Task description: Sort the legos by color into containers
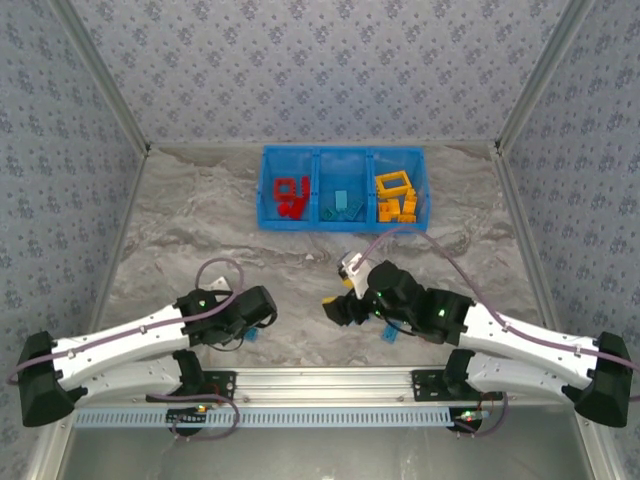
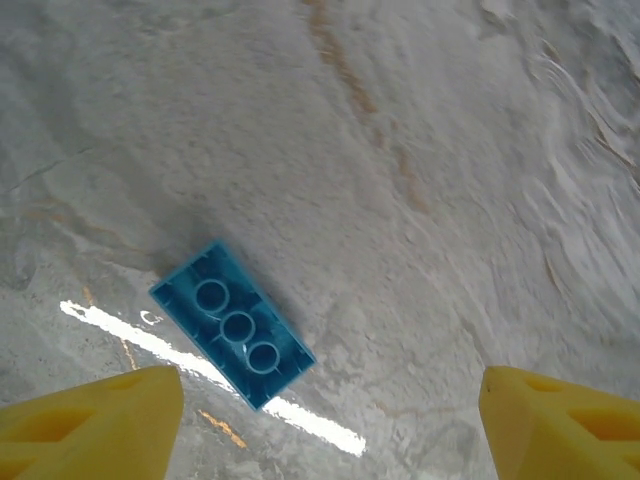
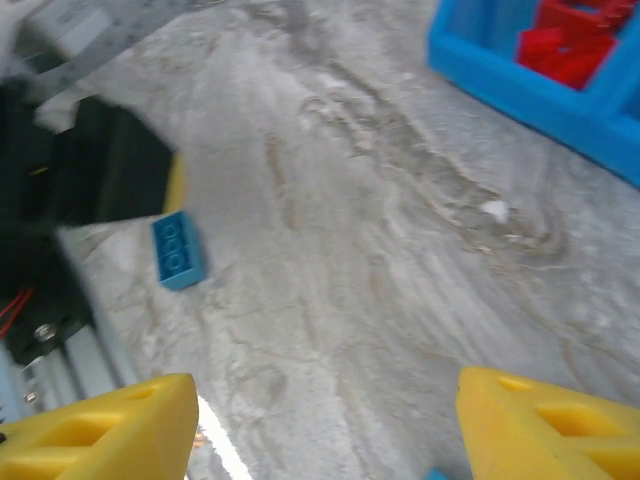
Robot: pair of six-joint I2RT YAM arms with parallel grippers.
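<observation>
The containers are one blue tray [image 1: 340, 214] at the back of the table, with red legos [image 1: 291, 195] in its left compartment, light blue ones [image 1: 343, 203] in the middle and yellow ones [image 1: 396, 195] on the right. A light blue brick [image 2: 232, 323] lies hollow side up on the table, just ahead of my left gripper [image 2: 330, 430]. That gripper is open and holds nothing. The same brick [image 3: 178, 250] lies far ahead of my right gripper [image 3: 325, 430], which is also open and holds nothing. A second light blue brick [image 1: 388, 333] lies beside the right arm.
The table is grey marbled stone with patterned walls on three sides. The left arm's black body [image 3: 90, 170] stands right behind the loose brick in the right wrist view. A metal rail [image 1: 320, 385] runs along the near edge.
</observation>
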